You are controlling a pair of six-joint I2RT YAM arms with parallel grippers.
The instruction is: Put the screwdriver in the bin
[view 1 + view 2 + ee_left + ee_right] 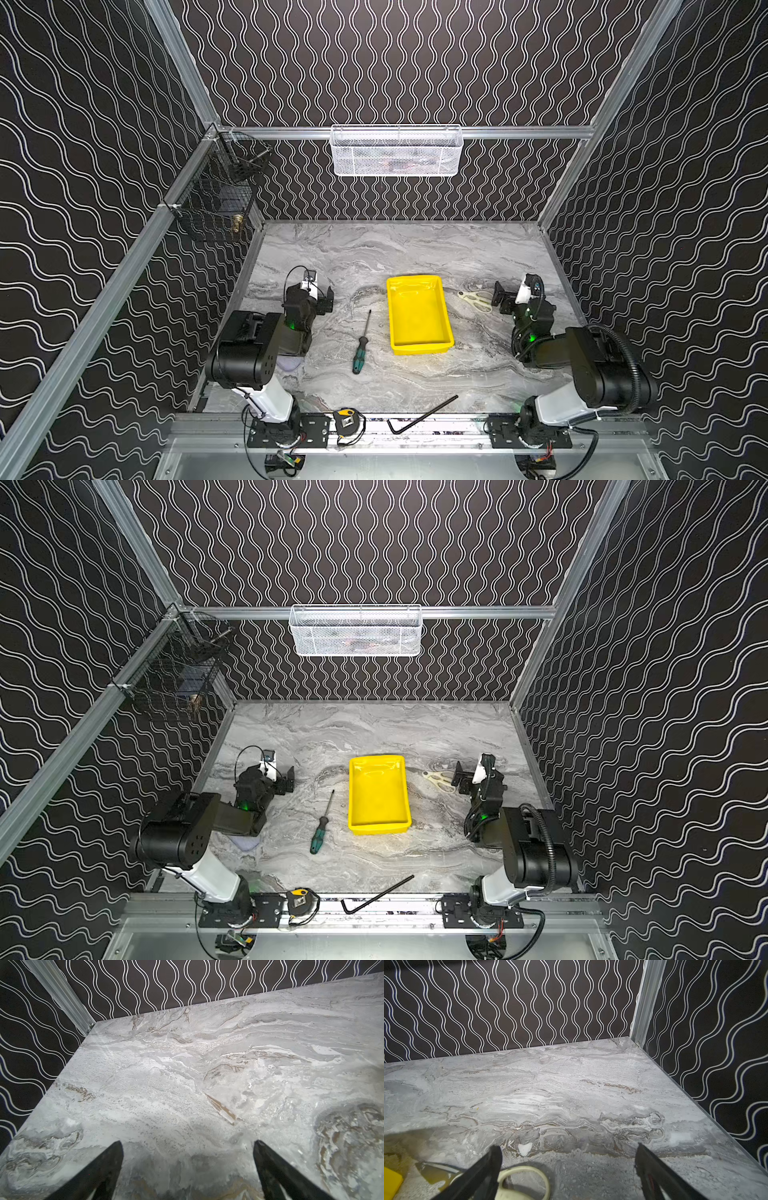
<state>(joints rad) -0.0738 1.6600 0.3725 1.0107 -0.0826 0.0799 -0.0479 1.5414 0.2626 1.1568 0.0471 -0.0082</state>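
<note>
The screwdriver (361,347) (321,828), teal-green and black handle near me and thin shaft pointing away, lies flat on the marble table just left of the bin. The bin (417,313) (378,793) is a shallow yellow tray in the table's middle, with nothing in it. My left gripper (327,300) (289,780) (188,1142) rests low at the left, well apart from the screwdriver, open over bare marble. My right gripper (500,298) (460,779) (568,1147) stands open at the right, beside the scissors. A corner of the bin (390,1180) shows in the right wrist view.
Cream-handled scissors (476,300) (440,780) (525,1180) lie between the bin and my right gripper. A black hex key (422,415) (376,895) and a yellow tape measure (345,419) sit at the front edge. A white mesh basket (397,149) and a black wire basket (216,195) hang on the walls.
</note>
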